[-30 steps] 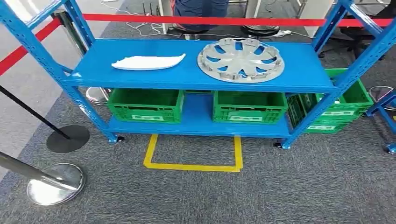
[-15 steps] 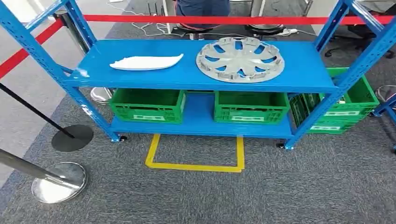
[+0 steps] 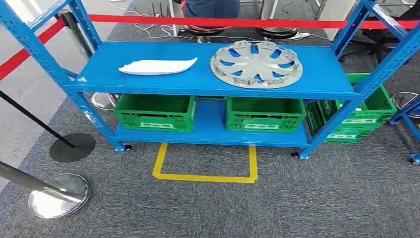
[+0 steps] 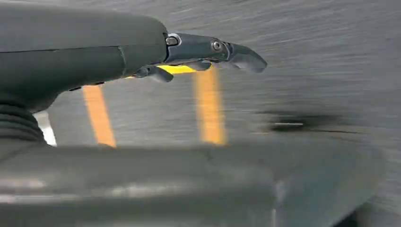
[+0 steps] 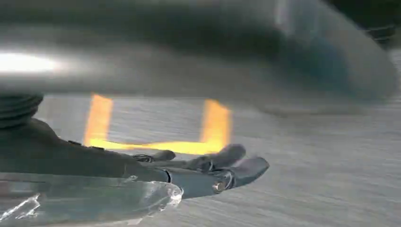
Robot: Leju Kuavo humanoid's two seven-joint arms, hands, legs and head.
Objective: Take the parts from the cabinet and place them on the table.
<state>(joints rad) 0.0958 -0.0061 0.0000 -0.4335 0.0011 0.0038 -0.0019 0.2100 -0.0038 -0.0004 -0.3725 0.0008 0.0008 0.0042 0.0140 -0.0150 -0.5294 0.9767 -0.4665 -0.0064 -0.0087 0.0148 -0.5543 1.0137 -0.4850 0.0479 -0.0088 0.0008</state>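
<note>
**Blue rack ahead, both hands low over the carpet**

Blue steel cabinet (image 3: 208, 82) stands square in the head view, its uprights cut off at the frame's top and sides. On the upper shelf lie the two parts: a white curved trim piece (image 3: 157, 66) to the left and a silver wheel cover (image 3: 256, 64) to the right, well apart, both flat. Two green crates (image 3: 155, 112) sit on the lower shelf; contents hidden by the shelf above. More green crates (image 3: 359, 119) stand outside the right upright. A person (image 3: 212, 9) behind the red barrier tape (image 3: 218, 22) is cut off at the top edge. Chrome stanchion base (image 3: 58, 195) at lower left.

Wrist views are motion-blurred. Each shows grey carpet and the yellow floor marking (image 3: 205, 174) that the head view places in front of the cabinet.

Left hand (image 4: 189, 54): fingers extended and apart, holding nothing, touching nothing. Right hand (image 5: 208, 170): fingers likewise stretched out, loosely spread, empty, above the carpet.
</note>
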